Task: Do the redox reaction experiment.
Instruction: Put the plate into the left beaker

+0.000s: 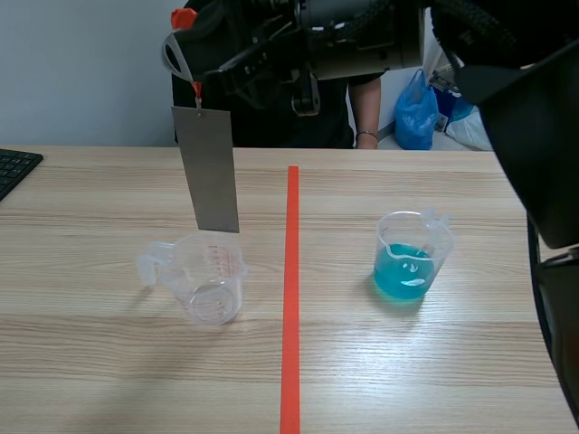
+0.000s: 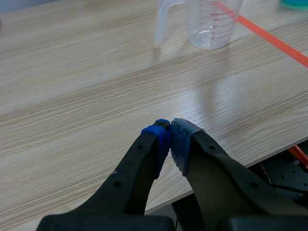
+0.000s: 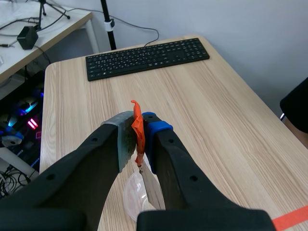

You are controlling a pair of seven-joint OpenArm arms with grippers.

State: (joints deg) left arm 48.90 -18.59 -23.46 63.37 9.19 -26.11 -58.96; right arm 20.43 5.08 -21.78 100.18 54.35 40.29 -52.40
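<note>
Left gripper: low over the near edge of the table, its 2 pads pressed together on nothing. Ahead of it stands 1 clear, empty measuring cup with red graduations, its handle toward the left. Across the orange tape line, well apart, another clear cup is part-filled with blue liquid. Above the empty cup hangs a flat grey metal strip, rectangular, dull, slightly tilted. Its lower edge is at the rim; whether it dips inside cannot be told. Right gripper, raised, is clenched on the orange tab at the strip's top. Farther back: black keyboard, a person.
</note>
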